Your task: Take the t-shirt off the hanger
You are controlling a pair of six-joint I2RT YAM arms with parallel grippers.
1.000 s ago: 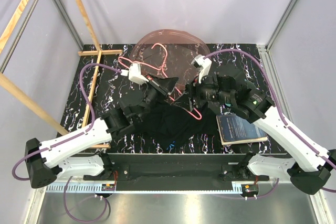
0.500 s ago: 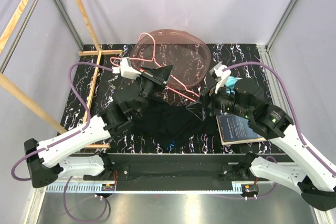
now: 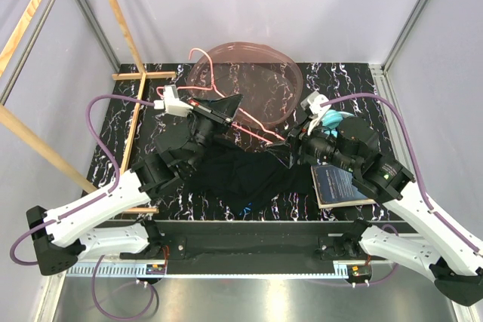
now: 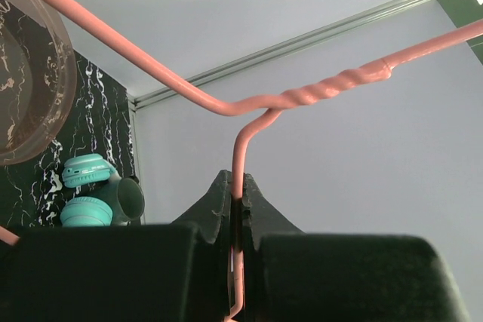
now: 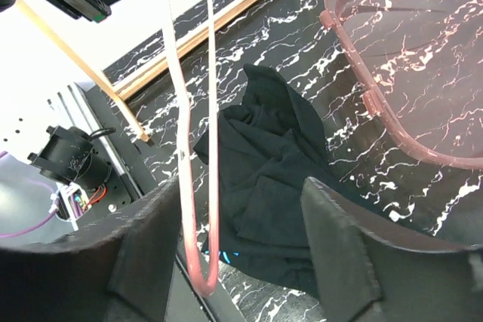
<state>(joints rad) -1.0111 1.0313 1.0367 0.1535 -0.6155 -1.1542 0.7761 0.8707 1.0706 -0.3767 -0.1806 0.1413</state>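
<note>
The pink wire hanger [image 3: 264,127] is held up in the air by my left gripper [image 3: 229,108]. In the left wrist view the jaws [image 4: 239,203] are shut on the wire just below the hanger's twisted neck [image 4: 332,85]. The black t-shirt [image 3: 241,175] lies crumpled on the table below. It also shows in the right wrist view [image 5: 279,164]. My right gripper [image 3: 293,147] is open and holds nothing [image 5: 241,254]. The hanger's bare end loop [image 5: 198,265] hangs between its fingers, close to the left finger [image 5: 143,254], with no cloth on it.
A clear pink basin [image 3: 249,84] stands at the back centre. Teal headphones [image 3: 330,118] lie at the right, with a dark book [image 3: 343,184] in front of them. Wooden frame bars [image 3: 138,122] run along the table's left side.
My left gripper has carried the hanger left and back. My right gripper has moved slightly to the right, with the hanger's end loop still between its fingers. The t-shirt stays on the table.
</note>
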